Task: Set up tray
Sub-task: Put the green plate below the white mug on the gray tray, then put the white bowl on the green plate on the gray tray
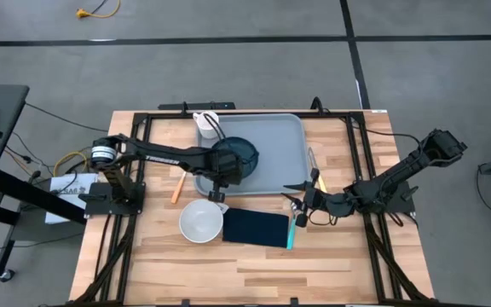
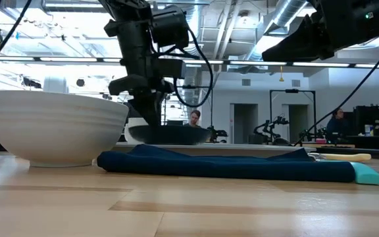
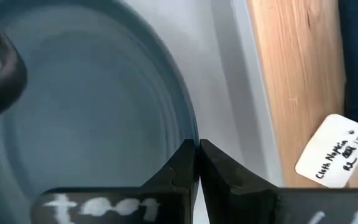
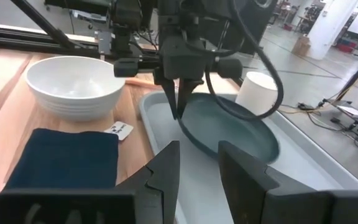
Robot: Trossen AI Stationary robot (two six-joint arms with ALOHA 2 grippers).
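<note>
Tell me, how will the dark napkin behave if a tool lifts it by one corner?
The napkin looks like soft folded cloth lying flat on the table, so it would probably droop and unfold. It likely weighs little. Its paper tag may dangle.

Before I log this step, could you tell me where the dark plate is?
In the high view the dark plate lies in the tray's left part, beside the white cup, with the shut left gripper at its rim.

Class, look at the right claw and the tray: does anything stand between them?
Nothing visible does. The right claw hangs open at the tray's near rim, with bare tray floor ahead. The plate and the left claw, shut on the plate's rim, sit farther in.
</note>
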